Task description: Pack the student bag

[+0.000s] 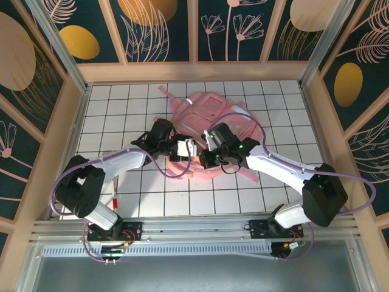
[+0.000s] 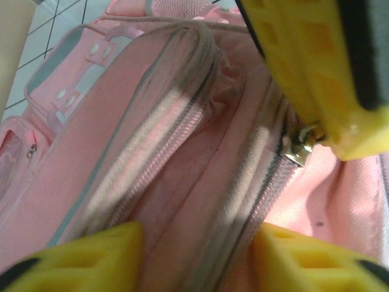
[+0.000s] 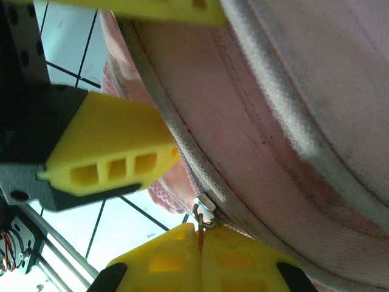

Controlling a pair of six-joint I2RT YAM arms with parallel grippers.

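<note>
While against right claw (image 3: 200,250), student bag (image 3: 292,121).

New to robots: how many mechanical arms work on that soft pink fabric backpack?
2. The black-and-white left arm enters from lower left, the right arm from lower right, meeting at the pink backpack.

We see the right gripper (image 3: 200,254), fingers pressed together just under the student bag (image 3: 292,121), apparently pinching the metal zipper pull (image 3: 205,214) on its pink seam, with a second yellow finger (image 3: 109,146) against the fabric and the white tiled table (image 3: 130,228) behind.
</note>
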